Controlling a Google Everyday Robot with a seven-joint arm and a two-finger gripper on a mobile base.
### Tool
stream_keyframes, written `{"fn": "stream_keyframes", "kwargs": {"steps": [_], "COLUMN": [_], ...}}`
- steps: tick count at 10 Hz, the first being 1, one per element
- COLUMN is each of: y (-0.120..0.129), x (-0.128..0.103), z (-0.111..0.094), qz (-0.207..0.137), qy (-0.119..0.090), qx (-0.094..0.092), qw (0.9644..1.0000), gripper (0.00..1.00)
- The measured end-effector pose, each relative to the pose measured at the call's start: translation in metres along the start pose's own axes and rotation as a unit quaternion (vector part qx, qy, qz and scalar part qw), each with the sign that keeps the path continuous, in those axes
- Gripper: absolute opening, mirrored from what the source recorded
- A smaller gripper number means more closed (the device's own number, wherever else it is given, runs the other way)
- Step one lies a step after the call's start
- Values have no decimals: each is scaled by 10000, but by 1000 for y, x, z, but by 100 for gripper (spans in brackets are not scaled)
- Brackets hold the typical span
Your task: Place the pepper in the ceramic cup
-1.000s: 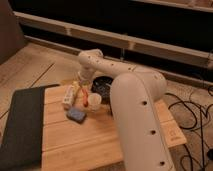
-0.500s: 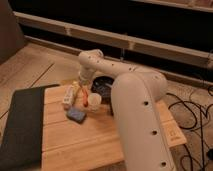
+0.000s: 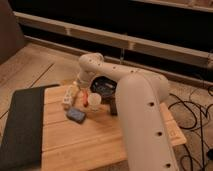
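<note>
The ceramic cup (image 3: 94, 102) is small and white and stands upright on the wooden table (image 3: 100, 140), in front of a dark bowl. A slim red-orange pepper (image 3: 85, 95) shows just left of the cup, close to its rim. I cannot tell whether the two touch. My gripper (image 3: 82, 90) hangs from the white arm (image 3: 135, 100) directly above the pepper and left of the cup. Its jaws look open, and I see no grip on the pepper.
The dark round bowl (image 3: 103, 86) sits behind the cup, partly hidden by the arm. A white bar with buttons (image 3: 67, 96) and a blue block (image 3: 76, 114) lie to the left. A dark mat (image 3: 22, 125) covers the table's left end. Cables lie on the floor at right.
</note>
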Motion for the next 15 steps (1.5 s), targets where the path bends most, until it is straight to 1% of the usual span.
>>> {"fn": "stream_keyframes", "kwargs": {"steps": [2, 3, 5, 7, 8, 12, 13, 15], "y": [-5, -5, -3, -5, -6, -12, -18, -28], "x": [-1, 0, 4, 14, 16, 16, 27, 43], "z": [2, 5, 16, 29, 33, 39, 43, 49], "qz": [11, 7, 50, 150, 195, 335, 483, 814], "qy": [97, 176, 362, 658, 752, 999, 1296, 1805], "qx": [131, 161, 119, 96, 89, 92, 197, 411], "qw": [9999, 9997, 9993, 9977, 9969, 9944, 9902, 9793], "gripper": [65, 65, 65, 65, 65, 65, 65, 65]}}
